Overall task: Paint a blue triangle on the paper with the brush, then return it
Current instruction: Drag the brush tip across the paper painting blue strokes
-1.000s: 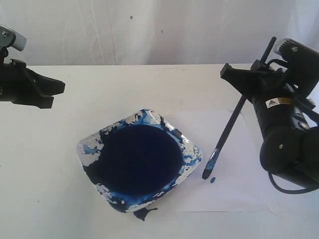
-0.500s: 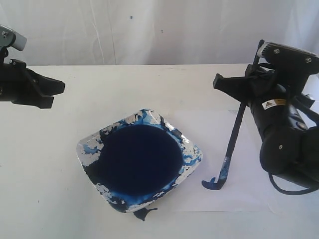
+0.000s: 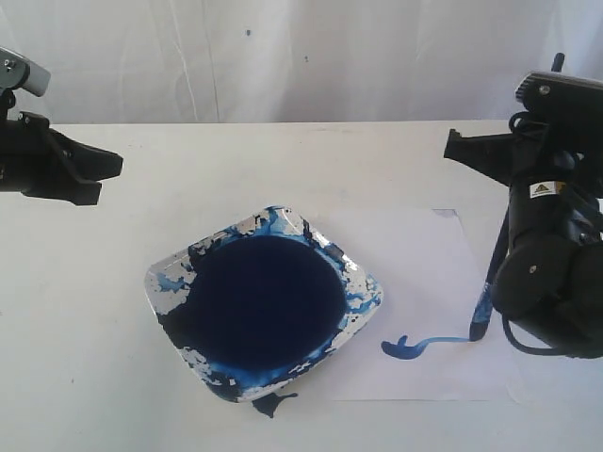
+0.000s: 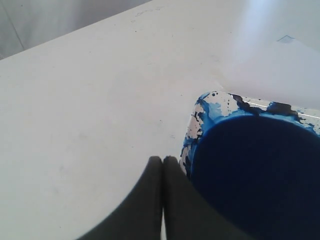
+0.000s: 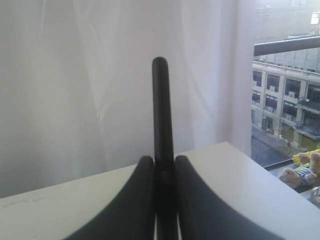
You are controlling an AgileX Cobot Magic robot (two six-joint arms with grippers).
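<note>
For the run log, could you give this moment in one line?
right gripper: gripping brush | paper: one blue stroke | left gripper: shut

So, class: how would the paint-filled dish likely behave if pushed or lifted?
The dish probably slops easily: its paint pool reaches nearly to the rim. It likely feels heavy for its size. Paint-smeared edges may be slippery to grip.

A blue-smeared dish (image 3: 162, 282) holds a dark navy pool (image 3: 262, 301) on the white table (image 3: 85, 348). A white curtain (image 3: 283, 56) hangs behind. A building (image 5: 285, 95) shows through a window.
</note>
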